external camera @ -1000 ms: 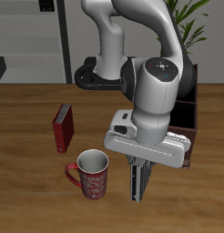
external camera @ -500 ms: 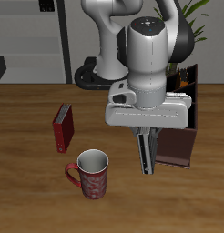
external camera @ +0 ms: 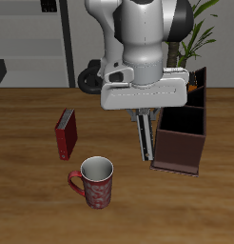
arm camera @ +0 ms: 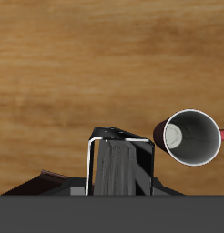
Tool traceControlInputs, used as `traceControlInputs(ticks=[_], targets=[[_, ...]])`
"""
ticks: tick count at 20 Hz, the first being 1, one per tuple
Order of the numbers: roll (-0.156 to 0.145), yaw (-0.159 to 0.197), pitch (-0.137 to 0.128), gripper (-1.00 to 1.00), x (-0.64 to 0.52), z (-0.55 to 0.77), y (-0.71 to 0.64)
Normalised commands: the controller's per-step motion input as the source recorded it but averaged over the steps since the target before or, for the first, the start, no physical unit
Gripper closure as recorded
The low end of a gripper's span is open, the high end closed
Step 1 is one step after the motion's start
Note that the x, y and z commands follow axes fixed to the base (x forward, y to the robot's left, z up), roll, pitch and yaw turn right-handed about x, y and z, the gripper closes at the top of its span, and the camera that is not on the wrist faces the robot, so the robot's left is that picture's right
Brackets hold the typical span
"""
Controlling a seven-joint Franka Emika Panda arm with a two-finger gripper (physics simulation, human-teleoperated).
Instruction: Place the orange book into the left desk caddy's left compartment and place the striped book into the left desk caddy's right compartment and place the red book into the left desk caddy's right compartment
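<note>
Wooden table [external camera: 33,133]: red book [external camera: 65,132], mug [external camera: 93,181], caddy [external camera: 182,140].

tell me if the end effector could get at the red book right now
Probably not yet: the end effector is shut on the striped book, so it would have to drop that first. Otherwise the red book stands in the open, apart from the mug.

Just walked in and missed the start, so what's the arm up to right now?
The robot's hand is shut on the striped book, carrying it upright above the table beside the left desk caddy. It is not in a compartment yet. The red book stands on the table farther off, untouched, with a red-patterned mug nearer the table's front edge. An orange book shows at the caddy's far end.
</note>
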Motion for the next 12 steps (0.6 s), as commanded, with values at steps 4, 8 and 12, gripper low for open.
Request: traceControlInputs(ticks=[4, 8, 12], targets=[[-0.032, 0.003, -0.063, 1.0, -0.18, 0.29, -0.04], [-0.03, -0.021, -0.03, 1.0, -0.17, 0.27, -0.06], [-0.041, -0.123, -0.033, 1.0, -0.33, 0.43, -0.05]])
